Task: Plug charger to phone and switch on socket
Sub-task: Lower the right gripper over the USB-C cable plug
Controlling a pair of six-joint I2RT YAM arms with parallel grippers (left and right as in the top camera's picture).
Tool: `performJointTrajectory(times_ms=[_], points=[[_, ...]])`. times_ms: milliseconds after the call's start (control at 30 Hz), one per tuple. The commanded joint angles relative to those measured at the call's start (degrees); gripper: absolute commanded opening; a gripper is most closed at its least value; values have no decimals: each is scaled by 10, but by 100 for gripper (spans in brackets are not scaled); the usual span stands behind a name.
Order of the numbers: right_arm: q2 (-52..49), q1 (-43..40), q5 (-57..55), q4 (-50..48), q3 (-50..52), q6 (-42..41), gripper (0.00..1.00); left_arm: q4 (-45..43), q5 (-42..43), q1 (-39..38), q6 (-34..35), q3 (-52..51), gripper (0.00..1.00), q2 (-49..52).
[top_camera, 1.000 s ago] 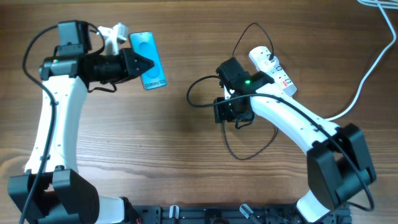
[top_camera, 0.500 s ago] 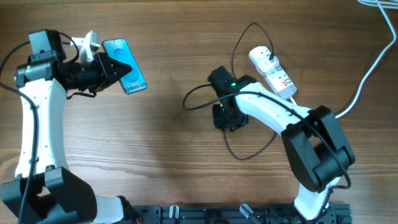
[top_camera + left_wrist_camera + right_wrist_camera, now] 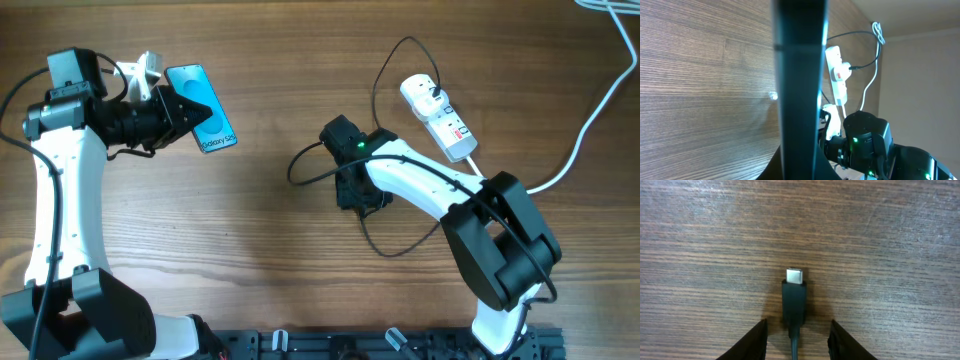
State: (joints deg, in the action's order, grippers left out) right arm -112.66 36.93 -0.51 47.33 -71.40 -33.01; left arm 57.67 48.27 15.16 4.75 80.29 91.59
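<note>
Right gripper [image 3: 797, 330] points down at the wooden table [image 3: 250, 250] with its fingers spread. The two black fingertips [image 3: 757, 340] stand either side of the charger [image 3: 793, 297], a gap on each side, nothing clamped. The connector lies flat on the wood between them, its small metal tip aimed away from the wrist camera and the black cable running back under the gripper. From overhead, the cable makes a wide loop beneath the arm. It then arcs up and over to a black plug seated in the far end of the socket [image 3: 440, 115]. The socket, a white power strip with red switch marks, lies at an angle just beyond the right arm. Its thick white cord [image 3: 590, 120] trails off to the table's right edge. Left gripper [image 3: 195, 105] sits well apart, at the far left of the table, closed on the phone [image 3: 218, 132]. One black finger lies across the cyan screen, and the end with the dark text points toward the middle of the table. From the left wrist the phone shows edge-on as a dark vertical bar.
</note>
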Motion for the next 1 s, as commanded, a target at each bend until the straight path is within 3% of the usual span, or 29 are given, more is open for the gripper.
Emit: performJointTrajectory(times_ms=[0,233,400,933,967], points=[[-27,-2,-3,-2,6,-6,41,-2,12,1,-14,4,4,-3],[-27,-2,-3,-2,6,-6,23,-2,12,1,-14,4,4,-3],[-27,-2,-3,-4,6,-5,15,-2,12,1,-14,4,4,-3],[-27,-2,-3,-15,6,-4,13,-2,12,1,-14,4,4,-3],[-27,-2,-3,-15,6,-4,9,-2,12,1,-14,4,4,-3]])
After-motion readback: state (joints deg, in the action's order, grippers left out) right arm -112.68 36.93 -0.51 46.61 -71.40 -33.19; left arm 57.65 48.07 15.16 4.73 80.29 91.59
